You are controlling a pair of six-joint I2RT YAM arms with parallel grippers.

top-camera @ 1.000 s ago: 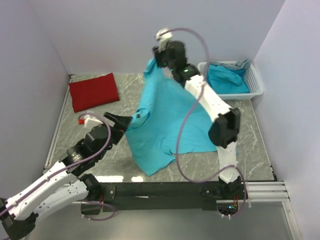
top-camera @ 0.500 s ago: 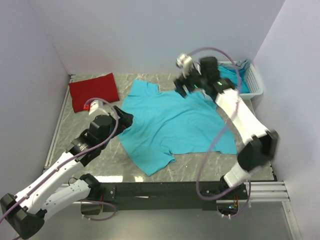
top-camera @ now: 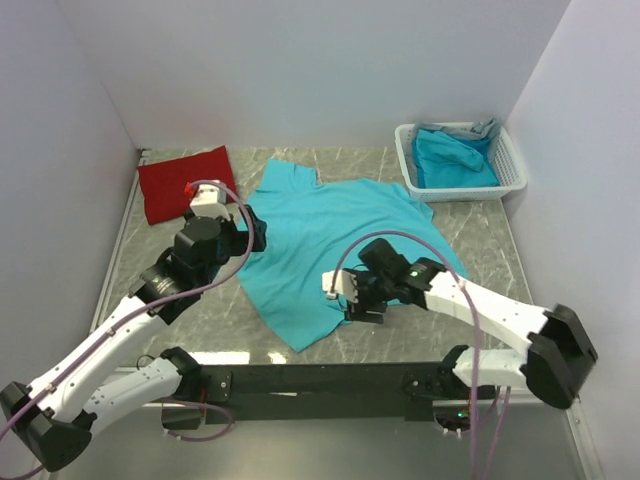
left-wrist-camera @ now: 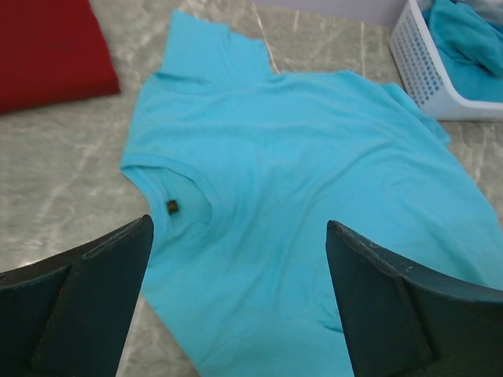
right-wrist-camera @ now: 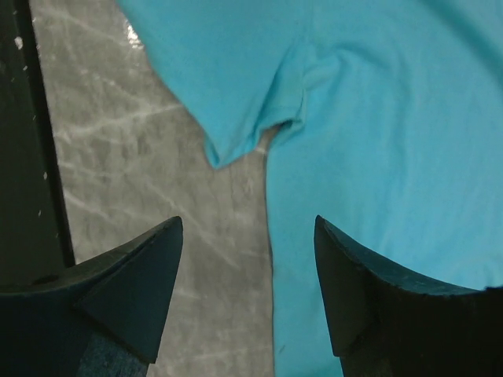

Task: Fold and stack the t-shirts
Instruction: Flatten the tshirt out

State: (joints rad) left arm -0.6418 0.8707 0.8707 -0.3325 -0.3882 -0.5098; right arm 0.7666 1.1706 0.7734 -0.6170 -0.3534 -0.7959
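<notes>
Bunching is the risk: left jaws and right jaws both stand apart, empty; the right pair, over the shirt's (top-camera: 340, 225) sleeve (right-wrist-camera: 212, 71), could drag it crooked.

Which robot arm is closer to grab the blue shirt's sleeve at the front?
Probably the right. Its open right gripper hangs just by the near sleeve of the flat turquoise t-shirt. The left gripper, also open, sits up by the collar, farther from that sleeve.

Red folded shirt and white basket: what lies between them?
The spread turquoise t-shirt, lying flat, with bare tabletop either side; the top external view shows it.
</notes>
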